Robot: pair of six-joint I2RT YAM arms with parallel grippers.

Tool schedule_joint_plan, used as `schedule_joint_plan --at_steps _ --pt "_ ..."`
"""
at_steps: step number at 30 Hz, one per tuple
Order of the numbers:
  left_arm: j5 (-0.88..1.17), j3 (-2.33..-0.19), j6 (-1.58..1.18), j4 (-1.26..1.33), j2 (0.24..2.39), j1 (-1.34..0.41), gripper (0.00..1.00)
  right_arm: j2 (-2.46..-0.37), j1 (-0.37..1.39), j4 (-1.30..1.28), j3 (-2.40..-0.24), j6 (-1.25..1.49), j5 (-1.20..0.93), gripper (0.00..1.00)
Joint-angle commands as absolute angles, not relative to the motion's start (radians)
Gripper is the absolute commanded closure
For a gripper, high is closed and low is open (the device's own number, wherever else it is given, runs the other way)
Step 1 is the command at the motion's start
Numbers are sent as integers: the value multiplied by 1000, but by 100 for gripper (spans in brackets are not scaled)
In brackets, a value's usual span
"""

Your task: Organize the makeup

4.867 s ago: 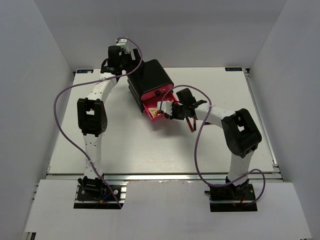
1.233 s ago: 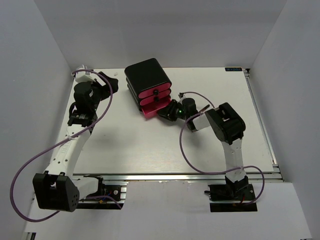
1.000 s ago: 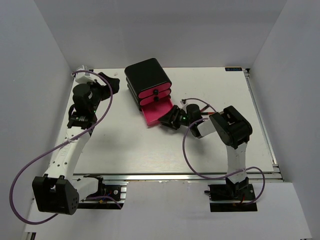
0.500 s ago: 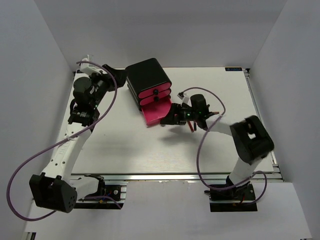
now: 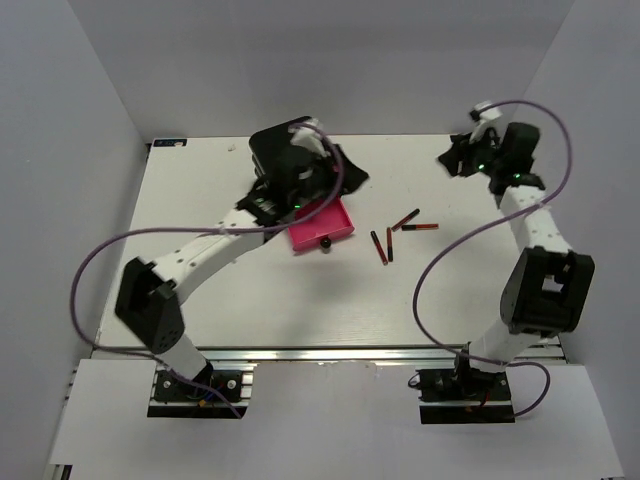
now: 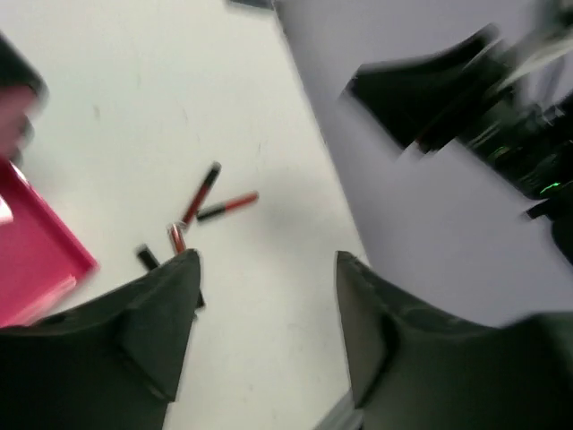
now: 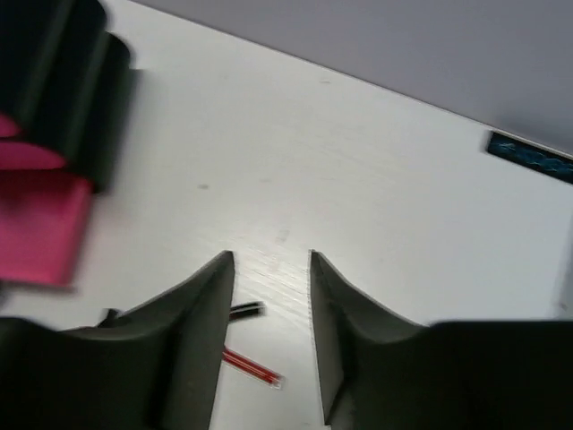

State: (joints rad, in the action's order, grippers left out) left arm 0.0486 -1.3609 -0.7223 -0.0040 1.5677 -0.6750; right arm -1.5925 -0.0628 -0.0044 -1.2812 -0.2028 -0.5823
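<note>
Sticks (image 5: 388, 244): from above we see thin dark-red ones, loose on the worktop (image 5: 200, 290) right of the pink drawer (image 5: 318, 222).
Left tool (image 6: 266, 269): our wrist view shows it parted, empty.
Right tool (image 7: 269, 264): likewise parted, empty.

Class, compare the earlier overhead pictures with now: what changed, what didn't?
The right gripper swung from the pink drawer to the far right corner; the left gripper crossed over the black box. Four lip sticks now lie loose beside the drawer. Box stays, drawer still out.
</note>
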Motion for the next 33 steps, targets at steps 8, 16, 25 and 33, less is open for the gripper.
schedule_joint_plan --at_steps 8,16,25,33 --pt "-261 -2117 -980 -811 2118 -864 19 -1617 -167 -210 -1338 -175 -505 62" --pt "-293 -2215 -1032 -927 2322 -879 48 -1536 -167 -153 -1161 -103 -515 56" --pt "-293 -2296 -1005 -902 2433 -879 62 -1513 -167 -133 -1094 -86 -529 56" --pt "-279 -2275 -983 -891 2476 -879 53 -1511 -167 -124 -1057 -80 -532 56"
